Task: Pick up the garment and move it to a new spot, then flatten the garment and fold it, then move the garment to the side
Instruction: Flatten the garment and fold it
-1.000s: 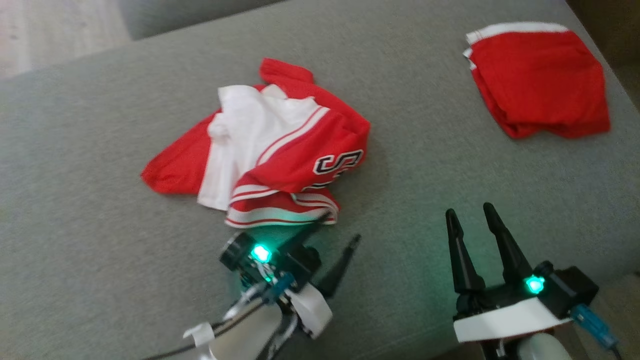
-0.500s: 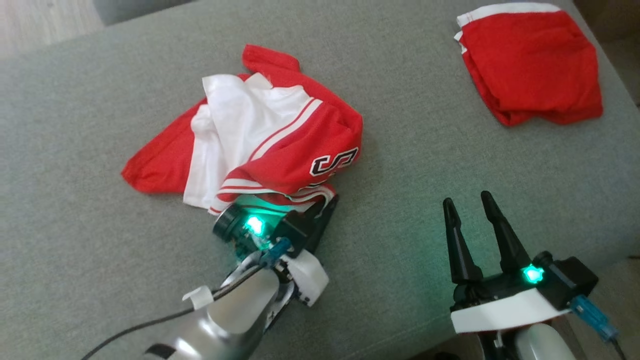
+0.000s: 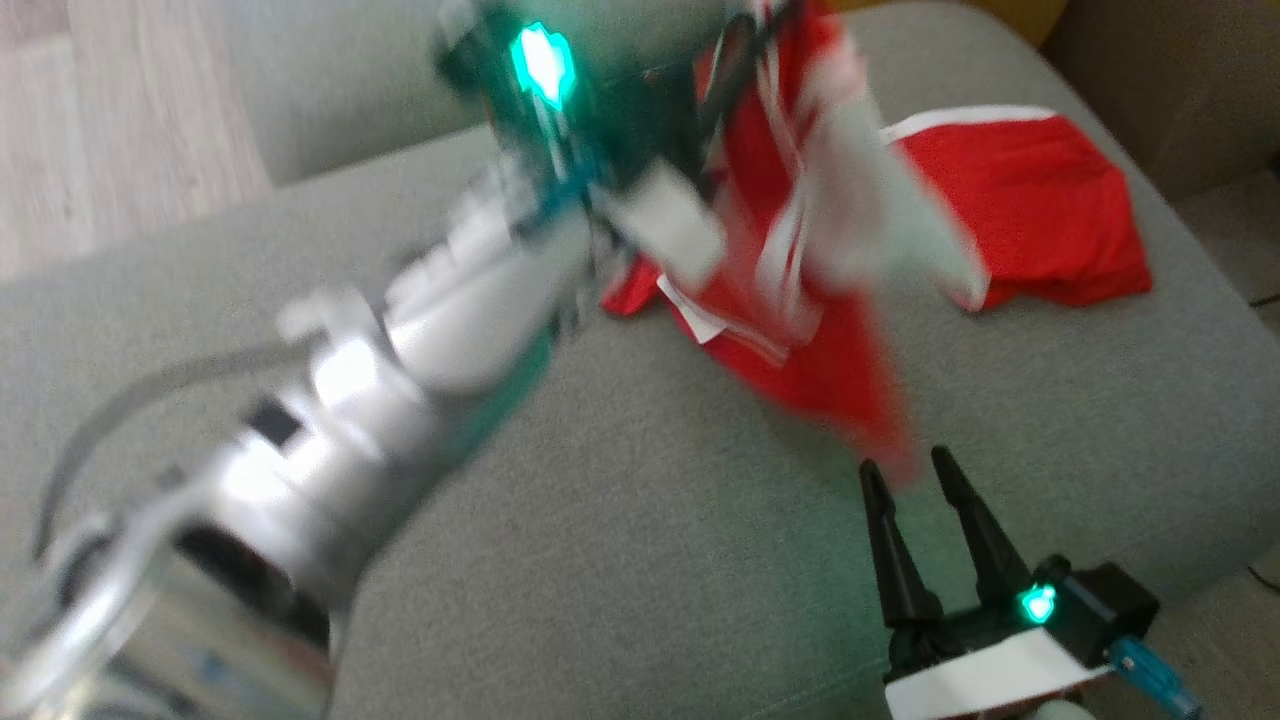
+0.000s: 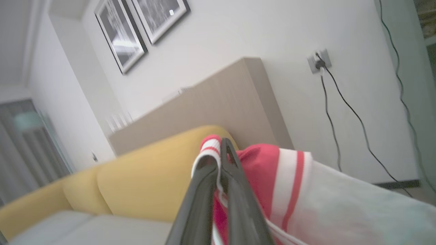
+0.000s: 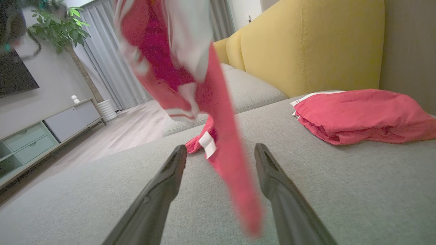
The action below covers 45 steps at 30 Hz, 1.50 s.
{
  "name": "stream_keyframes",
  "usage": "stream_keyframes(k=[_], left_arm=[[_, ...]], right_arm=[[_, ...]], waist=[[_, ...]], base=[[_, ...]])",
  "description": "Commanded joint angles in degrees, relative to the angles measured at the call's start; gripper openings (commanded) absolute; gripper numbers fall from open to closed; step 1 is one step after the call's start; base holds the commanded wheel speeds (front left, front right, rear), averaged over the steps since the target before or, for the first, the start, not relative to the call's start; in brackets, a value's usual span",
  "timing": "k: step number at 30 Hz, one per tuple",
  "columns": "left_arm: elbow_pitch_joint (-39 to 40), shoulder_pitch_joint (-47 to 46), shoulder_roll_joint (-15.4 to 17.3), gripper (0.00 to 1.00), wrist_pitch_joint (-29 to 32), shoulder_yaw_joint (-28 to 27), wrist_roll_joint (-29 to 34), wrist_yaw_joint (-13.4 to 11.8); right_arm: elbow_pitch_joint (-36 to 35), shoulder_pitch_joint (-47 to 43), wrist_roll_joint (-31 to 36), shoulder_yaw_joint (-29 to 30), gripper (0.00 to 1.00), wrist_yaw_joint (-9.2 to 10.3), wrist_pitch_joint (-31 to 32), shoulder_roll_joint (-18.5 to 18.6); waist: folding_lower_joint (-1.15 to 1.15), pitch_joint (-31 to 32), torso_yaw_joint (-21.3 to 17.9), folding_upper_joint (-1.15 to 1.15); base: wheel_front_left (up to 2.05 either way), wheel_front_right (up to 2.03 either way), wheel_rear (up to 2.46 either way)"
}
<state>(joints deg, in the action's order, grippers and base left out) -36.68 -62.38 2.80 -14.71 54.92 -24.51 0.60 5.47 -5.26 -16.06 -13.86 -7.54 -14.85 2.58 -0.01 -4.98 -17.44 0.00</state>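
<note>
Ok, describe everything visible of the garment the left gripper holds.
The garment is a red jersey with white panels and striped trim, thin soft cloth, motion-blurred. It hangs from the left gripper, shut on a striped edge; its red tail dangles toward the right gripper, low folds seemingly touching the grey cushion.

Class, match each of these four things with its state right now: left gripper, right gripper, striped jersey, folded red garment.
Things:
1. left gripper
2. right gripper
3. striped jersey
4. folded red garment

States:
A. lying on the grey cushion
B. open and empty
C. shut on cloth
D. dangling from a gripper

Pairs: 1-C, 2-B, 3-D, 4-A
</note>
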Motion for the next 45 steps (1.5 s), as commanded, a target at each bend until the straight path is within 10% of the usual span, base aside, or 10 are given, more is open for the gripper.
stream_keyframes(k=[1, 10, 28, 29, 30, 31, 45], left_arm=[[1.15, -6.03, 0.78, 0.00, -0.29, -3.42, 0.43, 0.34], [-5.31, -12.77, 1.30, 0.00, -0.29, -9.81, -1.03, 0.75], [-4.45, 34.70, 13.63, 0.00, -0.29, -20.81, -13.35, -4.42], [-4.06, 36.17, 13.48, 0.05, -0.29, -21.28, -13.92, -4.49], [-3.83, 37.54, 13.26, 0.38, -0.29, -21.55, -14.48, -4.62], [-3.59, 38.67, 13.12, 1.00, -0.29, -21.63, -14.87, -4.73], [12.28, 33.76, 22.20, 1.00, 5.19, -14.85, 3.39, -16.61]], right_arm=[[-1.56, 0.50, 0.29, -1.56, 1.00, 0.05, -0.15, 0.30], [-3.33, -2.05, 0.52, 0.72, 1.00, 0.05, -0.15, 0.30], [-4.53, -1.10, 0.90, 4.28, 1.00, 0.05, -0.15, 0.30], [-4.49, -1.05, 0.94, 4.32, 1.00, 0.05, -0.15, 0.30], [-4.46, -1.03, 0.95, 4.31, 1.00, 0.05, -0.15, 0.30], [-4.42, -1.04, 1.01, 4.25, 1.00, 0.05, -0.15, 0.30], [-4.27, -0.44, 1.43, 3.87, 1.00, 0.05, -0.15, 0.30]], waist=[[0.01, 2.68, -0.96, 0.00], [0.01, 4.27, 1.64, 0.00], [0.01, -1.49, 9.59, 0.00], [0.01, -1.51, 9.88, 0.00], [0.01, -1.49, 10.15, 0.00], [0.01, -1.44, 10.42, 0.00], [0.01, -3.74, 11.83, 0.00]], base=[[0.00, 0.00, 0.00], [0.00, 0.00, 0.00], [0.00, 0.00, 0.00], [0.00, 0.00, 0.00], [0.00, 0.00, 0.00], [0.00, 0.00, 0.00], [0.00, 0.00, 0.00]])
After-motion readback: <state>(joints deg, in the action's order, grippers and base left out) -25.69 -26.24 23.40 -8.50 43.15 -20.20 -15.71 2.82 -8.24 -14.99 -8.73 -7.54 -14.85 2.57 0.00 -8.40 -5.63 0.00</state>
